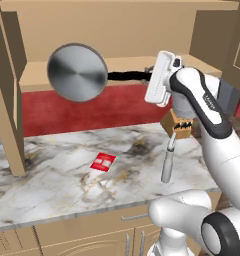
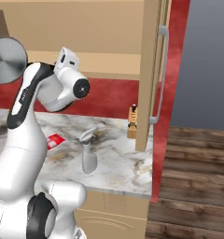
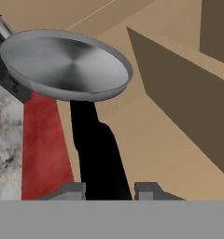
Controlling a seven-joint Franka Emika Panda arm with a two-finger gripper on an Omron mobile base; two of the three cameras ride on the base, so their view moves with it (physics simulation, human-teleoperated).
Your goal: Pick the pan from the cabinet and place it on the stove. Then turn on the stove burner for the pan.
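The round shallow silver steel pan [image 1: 76, 73] with its long thin black handle [image 1: 127, 76] hangs in the air in front of the open light tan wooden cabinet [image 1: 117, 30], above the grey-veined marble counter [image 1: 67, 175], with its round bottom tipped toward the left base camera. The 2-finger gripper [image 3: 109, 189] is closed narrowly on the handle: in the hand view the black bar runs up from between the 2 dark tips to the silver bowl. So the pan lies straight ahead of the fingers, and its long axis continues the line of the hand, level in the left base view. I judge that the coming move must carry this long load sideways out of the cabinet toward the stove, and the far, heavy end may swing. The right base view shows the open cabinet door [image 2: 151, 70] with its silver bar handle, a grey spray bottle [image 2: 88, 156] and a small wooden knife block [image 2: 132, 122]. The left base view shows a red and white packet [image 1: 103, 162] lying on the counter.
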